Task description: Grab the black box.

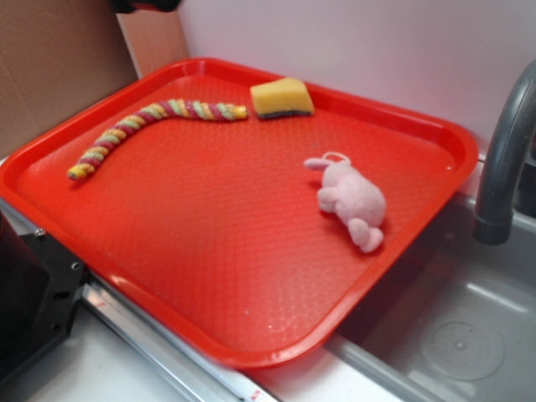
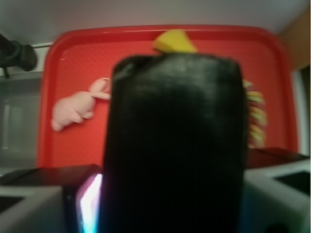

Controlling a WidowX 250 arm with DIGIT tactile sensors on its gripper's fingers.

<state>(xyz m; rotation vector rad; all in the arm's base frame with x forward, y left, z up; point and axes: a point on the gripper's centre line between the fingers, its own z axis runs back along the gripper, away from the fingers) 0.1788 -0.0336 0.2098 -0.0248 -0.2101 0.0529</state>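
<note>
Wrist view: pincer (image 2: 172,204) clamps black box (image 2: 175,145), high above red tray (image 2: 73,48).

Red tray (image 1: 100,243) with rope toy (image 1: 151,126), sponge (image 1: 281,97), perhaps plush rabbit (image 1: 352,201).

Red tray (image 1: 126,251) — twisted rope (image 1: 151,121), yellow sponge (image 1: 281,97), pink plush (image 1: 352,201).

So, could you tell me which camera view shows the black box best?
The wrist view: the black box fills the middle of the picture, close to the lens and blurred. The exterior view shows only a dark bit of it at the top edge, above the red tray with the other items.
</note>
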